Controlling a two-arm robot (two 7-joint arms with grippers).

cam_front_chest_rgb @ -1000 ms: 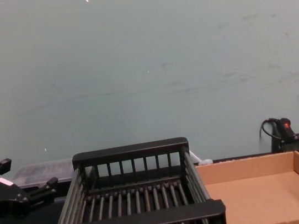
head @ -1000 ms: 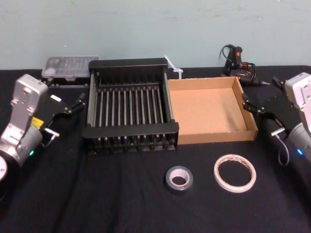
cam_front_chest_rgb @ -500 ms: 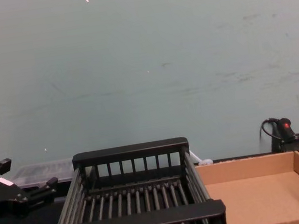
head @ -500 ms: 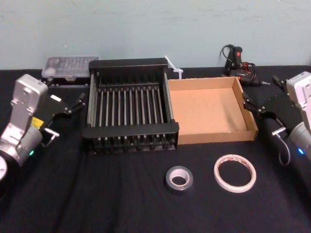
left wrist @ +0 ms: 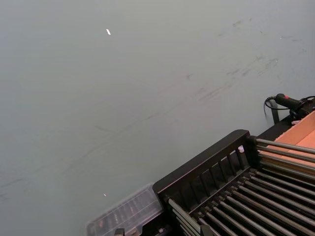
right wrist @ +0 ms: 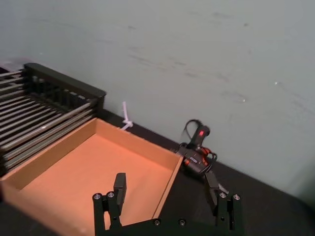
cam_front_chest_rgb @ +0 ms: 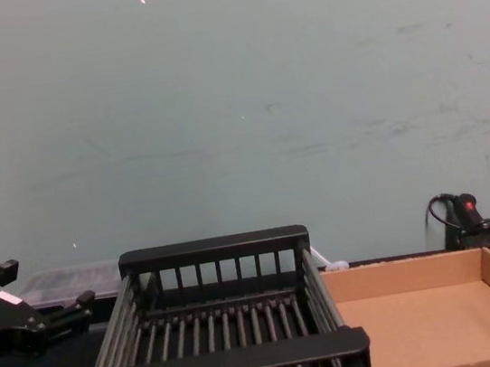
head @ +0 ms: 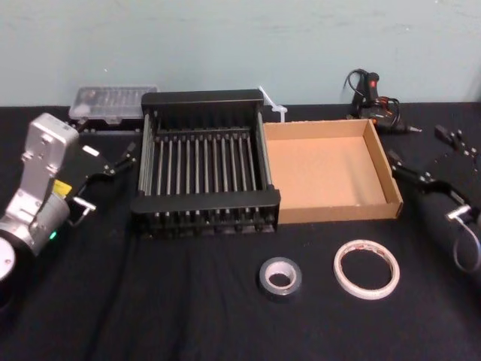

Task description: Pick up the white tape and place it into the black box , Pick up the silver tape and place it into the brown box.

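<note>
The white tape (head: 366,268) lies flat on the black cloth at the front right, with the silver tape (head: 279,277) just to its left. Behind them the black box (head: 204,201) and the brown box (head: 323,169) stand side by side; nothing lies in either. My left gripper (head: 113,144) hovers open left of the black box, also seen in the chest view (cam_front_chest_rgb: 40,287). My right gripper (head: 415,144) is open beside the brown box's right wall, well behind the tapes. In the right wrist view its fingers (right wrist: 119,186) stand wide apart with nothing between them.
A clear plastic case (head: 111,101) sits behind the black box at the left. A white zip tie (head: 269,102) lies between the boxes at the back. A black glue gun (head: 368,92) with its cable lies at the back right. A pale wall closes off the table's far edge.
My right arm has drawn back toward the right edge, away from the brown box's wall. The left arm, the tapes and the boxes have stayed in place.
</note>
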